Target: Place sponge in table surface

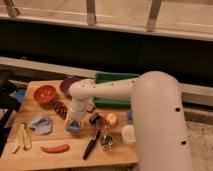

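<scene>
Single high view from behind the robot arm [150, 115], angled down, table surface [75, 155] near, end effector [74, 125] mid-frame

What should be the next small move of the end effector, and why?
Probably rise clear, as the gripper has already opened. The end effector is low over the table surface, with the light-blue sponge at its tip, between the grey-blue cloth and the black-handled tool, on bare wood.
</scene>
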`<state>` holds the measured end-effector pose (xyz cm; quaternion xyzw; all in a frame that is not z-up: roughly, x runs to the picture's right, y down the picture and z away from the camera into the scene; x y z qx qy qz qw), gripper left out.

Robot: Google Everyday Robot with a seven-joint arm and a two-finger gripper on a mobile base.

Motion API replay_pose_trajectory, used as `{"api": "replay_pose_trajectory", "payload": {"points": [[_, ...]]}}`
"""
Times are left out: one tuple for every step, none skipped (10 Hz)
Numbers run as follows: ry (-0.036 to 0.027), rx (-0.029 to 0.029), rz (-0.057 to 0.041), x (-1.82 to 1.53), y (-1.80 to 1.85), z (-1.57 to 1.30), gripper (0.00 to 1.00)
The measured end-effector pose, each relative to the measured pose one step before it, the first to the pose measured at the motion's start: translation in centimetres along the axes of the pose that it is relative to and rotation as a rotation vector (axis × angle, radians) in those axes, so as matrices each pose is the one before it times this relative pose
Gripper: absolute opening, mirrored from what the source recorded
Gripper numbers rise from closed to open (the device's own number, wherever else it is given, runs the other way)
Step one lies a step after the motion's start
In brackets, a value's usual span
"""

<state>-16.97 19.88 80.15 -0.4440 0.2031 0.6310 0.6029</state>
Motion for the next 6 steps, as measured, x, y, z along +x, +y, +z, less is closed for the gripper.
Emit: {"api": "replay_pose_trajectory", "payload": {"points": [[-0.00021, 0.00250, -0.00398, -0.065, 0.056, -0.022, 0.73], [-0.00367, 0.00456, -0.00364, -0.054, 0.032, -0.203, 0.73], [-0.00965, 0.00564, -0.00357, -0.099, 0.037, -0.295, 0.73], [-0.02928, 0.00488, 0.00030, -0.425, 0.098, -1.141, 0.73], [-0.03543, 0.00274, 0.00114, -0.473, 0.074, -1.423, 0.73], [-0.03214, 0.00020, 0.00275, -0.458, -0.020, -1.326, 0.73]]}}
